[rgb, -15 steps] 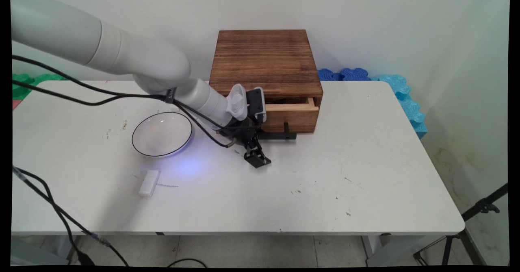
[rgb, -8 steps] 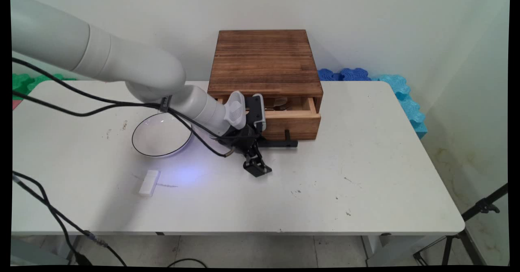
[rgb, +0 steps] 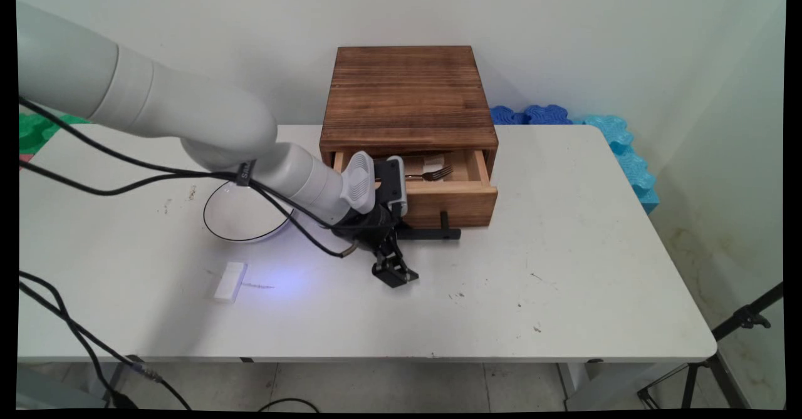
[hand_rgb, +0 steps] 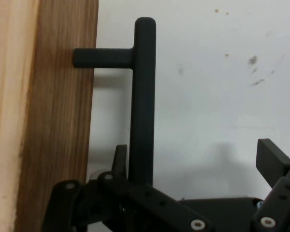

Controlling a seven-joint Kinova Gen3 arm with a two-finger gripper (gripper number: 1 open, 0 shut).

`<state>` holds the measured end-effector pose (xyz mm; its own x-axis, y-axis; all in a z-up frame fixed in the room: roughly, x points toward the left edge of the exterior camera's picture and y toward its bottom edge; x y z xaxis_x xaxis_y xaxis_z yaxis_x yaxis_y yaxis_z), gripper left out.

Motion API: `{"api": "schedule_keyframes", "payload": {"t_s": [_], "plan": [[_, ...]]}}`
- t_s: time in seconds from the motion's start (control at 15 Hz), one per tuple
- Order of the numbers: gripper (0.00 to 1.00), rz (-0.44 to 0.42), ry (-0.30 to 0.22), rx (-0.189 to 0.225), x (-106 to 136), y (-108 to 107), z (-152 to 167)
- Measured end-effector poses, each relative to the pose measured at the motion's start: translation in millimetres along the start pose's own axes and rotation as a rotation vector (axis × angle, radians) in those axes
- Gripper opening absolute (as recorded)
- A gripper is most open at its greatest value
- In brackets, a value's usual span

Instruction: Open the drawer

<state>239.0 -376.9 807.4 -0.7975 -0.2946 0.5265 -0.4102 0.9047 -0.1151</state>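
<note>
Hooking, not pinching: claw [rgb: 395, 255] spread wide, nothing clamped. One finger [hand_rgb: 120, 157] tucked behind black handle [rgb: 432, 233], in gap against drawer [rgb: 448, 197] front; other finger [hand_rgb: 271, 157] well apart on near side. Placement suited pulling bar without squeeze. Drawer stood partly out of wooden box [rgb: 407, 93] at counter [rgb: 564, 268] far edge, fork [rgb: 432, 173] showing inside. Bowl [rgb: 238, 225] to left, white block [rgb: 230, 282] nearer, both untouched.

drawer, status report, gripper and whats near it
Gripper open, one finger hooked behind the black handle. Drawer part open, fork inside. Bowl left of the gripper, clear of it.
</note>
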Motion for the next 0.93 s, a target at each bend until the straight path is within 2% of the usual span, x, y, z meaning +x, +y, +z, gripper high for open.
{"api": "schedule_keyframes", "payload": {"t_s": [0.93], "plan": [[1.0,0.012,0.013,-0.035,-6,41,-12]]}}
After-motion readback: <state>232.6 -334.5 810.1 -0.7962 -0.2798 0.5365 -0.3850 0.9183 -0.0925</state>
